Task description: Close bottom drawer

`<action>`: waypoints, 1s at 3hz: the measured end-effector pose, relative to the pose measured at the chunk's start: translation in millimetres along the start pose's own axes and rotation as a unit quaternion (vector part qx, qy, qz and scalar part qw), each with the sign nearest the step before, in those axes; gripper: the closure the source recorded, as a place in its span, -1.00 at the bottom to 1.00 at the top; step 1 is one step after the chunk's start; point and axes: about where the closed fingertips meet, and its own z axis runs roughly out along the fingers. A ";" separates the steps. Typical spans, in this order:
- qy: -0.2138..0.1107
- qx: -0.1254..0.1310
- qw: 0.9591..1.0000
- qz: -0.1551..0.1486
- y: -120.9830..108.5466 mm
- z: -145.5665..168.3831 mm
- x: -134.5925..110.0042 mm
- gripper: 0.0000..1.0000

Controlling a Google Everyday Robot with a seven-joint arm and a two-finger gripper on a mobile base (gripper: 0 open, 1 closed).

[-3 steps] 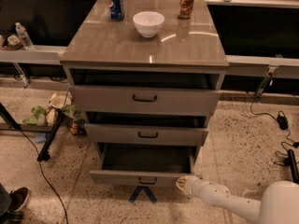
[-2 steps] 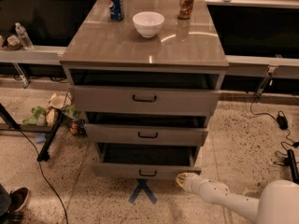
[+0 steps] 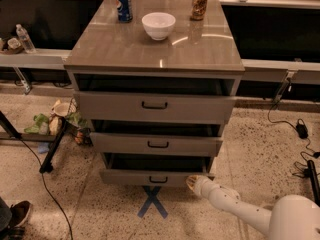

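The bottom drawer [image 3: 150, 177] is the lowest of three grey-taupe drawers, with a low wide front and a small black bar handle [image 3: 158, 180]. It stands out only a little, with a narrow dark gap above its front. My gripper [image 3: 192, 182] is at the end of my white arm [image 3: 235, 204], low near the floor. Its tip touches the right end of the drawer's front panel.
The middle drawer [image 3: 156, 144] and top drawer [image 3: 154, 106] stand slightly open. On the cabinet top are a white bowl [image 3: 158, 25], a blue can [image 3: 123, 4] and a brown can [image 3: 199, 3]. A blue X [image 3: 152, 202] marks the floor. Litter [image 3: 55, 121], a black stand leg [image 3: 54, 146] and cables [image 3: 300, 129] lie around.
The bottom drawer has slid back in part of the way. My gripper followed its front panel toward the cabinet.
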 end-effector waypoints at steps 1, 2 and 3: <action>-0.005 0.010 1.000 -0.004 -7.1 7.7 -4.5 1.00; -0.015 0.021 1.000 -0.014 -14.2 19.3 -14.0 1.00; -0.019 0.026 0.999 -0.019 -17.8 26.0 -18.4 1.00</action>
